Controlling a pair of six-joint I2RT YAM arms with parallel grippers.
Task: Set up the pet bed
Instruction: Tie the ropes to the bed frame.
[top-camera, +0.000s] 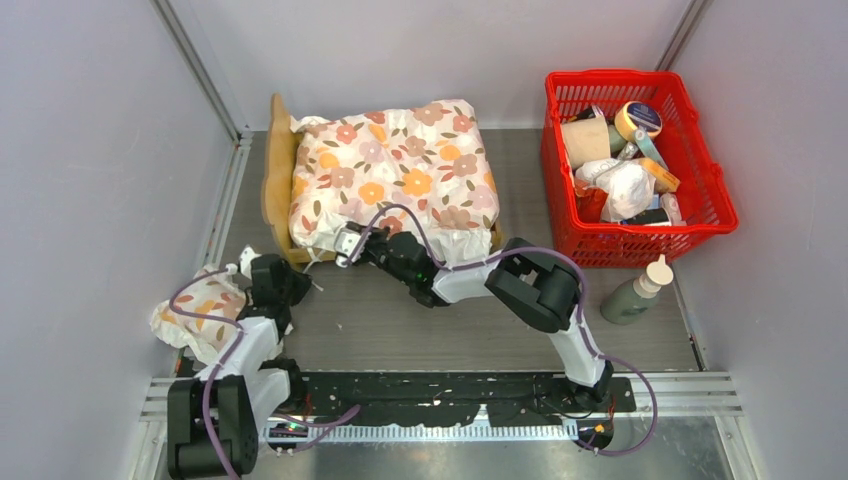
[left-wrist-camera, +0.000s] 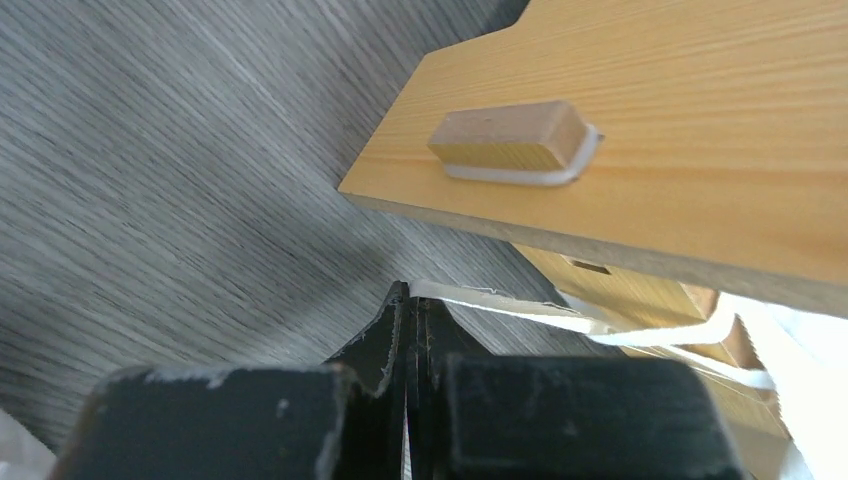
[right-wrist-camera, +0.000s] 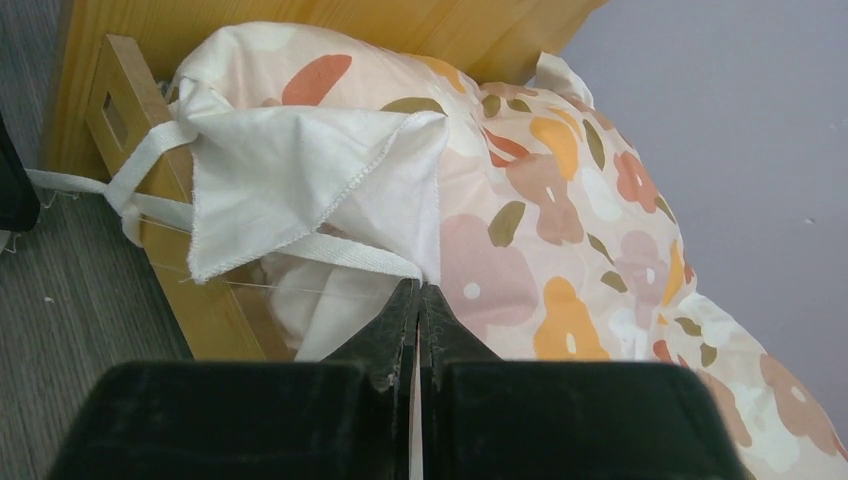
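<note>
The pet bed (top-camera: 277, 175) stands on the worktop (top-camera: 400, 320), its scalloped headboard on the left and the floral cushion (top-camera: 390, 170) already lying on its sleeping surface. The red basket (top-camera: 700, 215) sits well apart, beyond the bed's foot end. The step in hand looks like fastening the cushion down at the bed's near headboard corner. There the left claw (left-wrist-camera: 411, 305) has its jaws together, apparently pinched on a white tie (left-wrist-camera: 500, 300) that runs under the headboard edge. The right claw (right-wrist-camera: 417, 300) is likewise closed, seemingly on the other strand (right-wrist-camera: 340, 252), just beside the bed's slotted rail (right-wrist-camera: 125, 110). Next, the two strands probably need to be drawn taut around that rail and crossed into a knot without dragging the bed. A small floral pillow (top-camera: 195, 305) lies off the bed, near that same corner.
</note>
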